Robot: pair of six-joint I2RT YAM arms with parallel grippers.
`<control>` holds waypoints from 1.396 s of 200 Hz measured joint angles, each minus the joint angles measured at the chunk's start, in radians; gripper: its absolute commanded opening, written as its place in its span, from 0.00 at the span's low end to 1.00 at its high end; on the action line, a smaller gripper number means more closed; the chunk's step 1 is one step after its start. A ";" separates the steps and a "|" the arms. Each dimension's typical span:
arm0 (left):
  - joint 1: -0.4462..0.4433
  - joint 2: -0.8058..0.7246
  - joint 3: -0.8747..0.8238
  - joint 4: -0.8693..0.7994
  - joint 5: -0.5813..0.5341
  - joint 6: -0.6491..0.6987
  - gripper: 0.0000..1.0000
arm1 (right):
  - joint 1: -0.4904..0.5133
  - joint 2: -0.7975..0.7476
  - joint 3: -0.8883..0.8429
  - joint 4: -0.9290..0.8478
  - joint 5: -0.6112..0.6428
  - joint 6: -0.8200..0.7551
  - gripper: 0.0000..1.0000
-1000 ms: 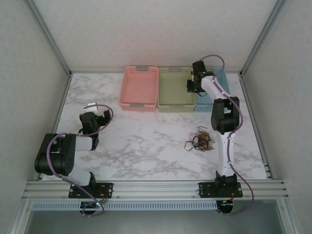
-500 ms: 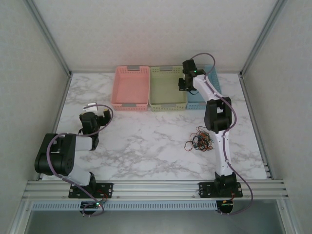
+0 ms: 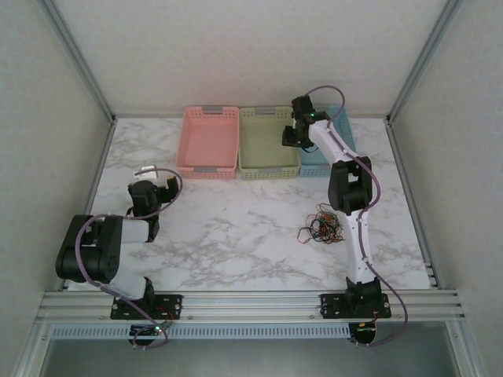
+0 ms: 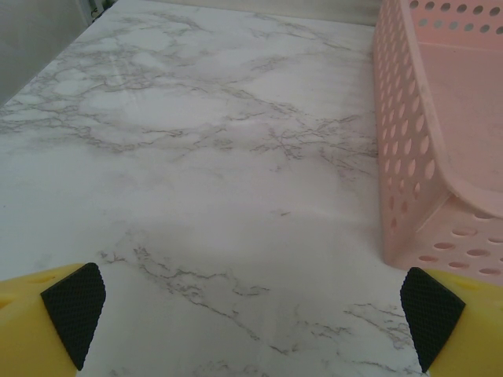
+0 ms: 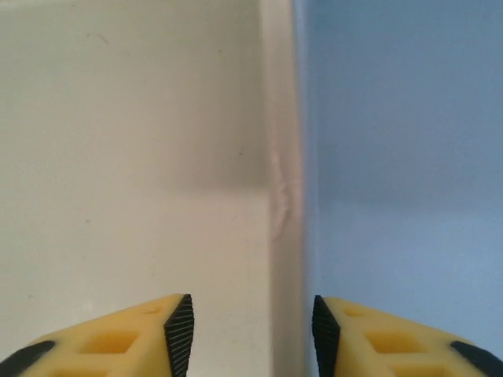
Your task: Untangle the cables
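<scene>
Since a second ago the row of baskets has slid left along the far edge of the table (image 3: pixel 236 236), and the right arm has swung left with it, its jaws going from pinched to parted

Further from the bases than the cables, the left gripper (image 3: pixel 153 188) hangs low over bare marble with its pads spread as wide as they go and nothing between them; its wrist view shows the left gripper (image 4: pixel 251 318) just beside the perforated wall of the pink basket (image 4: pixel 409 157). Nearer the bases on the right lie the cables (image 3: pixel 322 226), a small clump of orange-red, black and dark strands on the table, close beside the right arm's forearm and well apart from both grippers. They look untouched, so the untangling proper is not yet begun.

At the far edge the right gripper (image 3: pixel 301 132) sits over the line where the green basket (image 3: pixel 267 173) meets the blue basket (image 3: pixel 312 161). From its wrist, the right gripper (image 5: pixel 251 330) holds nothing, and the shared rim runs up through the gap between its pads. Whether a pad touches it I cannot tell.

The step in hand seems to be letting go of the baskets. To do it well, the jaws should part fully and lift straight up before retreating, or a pad may catch the rim and drag the row. Then each gripper wants one strand, pinched low and drawn out slowly
</scene>
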 measured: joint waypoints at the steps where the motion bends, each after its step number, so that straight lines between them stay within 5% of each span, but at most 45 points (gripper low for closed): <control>1: 0.000 0.000 0.000 0.000 0.000 0.000 1.00 | 0.000 0.000 0.001 0.000 0.000 0.002 0.57; 47: 0.000 0.000 0.000 0.000 0.000 0.000 1.00 | 0.009 -0.055 0.007 -0.035 -0.003 -0.008 0.66; 81: 0.000 0.000 0.000 0.000 0.000 0.000 1.00 | 0.009 -0.253 -0.079 -0.021 0.000 -0.021 0.67; 116: 0.000 0.000 0.000 0.000 0.001 0.000 1.00 | 0.009 -0.616 -0.382 0.092 0.001 -0.023 0.75; 138: 0.000 0.000 0.000 0.000 0.001 -0.003 1.00 | 0.009 -0.848 -0.617 0.189 0.002 -0.022 0.91; 176: -0.014 -0.011 0.000 -0.009 -0.063 -0.010 1.00 | 0.010 -1.104 -0.908 0.301 -0.002 -0.007 0.99; 229: -0.107 -0.434 0.011 -0.320 -0.209 -0.092 1.00 | 0.007 -1.337 -1.174 0.345 0.078 0.072 0.99; 279: -0.105 -0.772 0.153 -0.763 -0.159 -0.409 1.00 | 0.003 -1.394 -1.281 0.237 0.107 0.173 0.88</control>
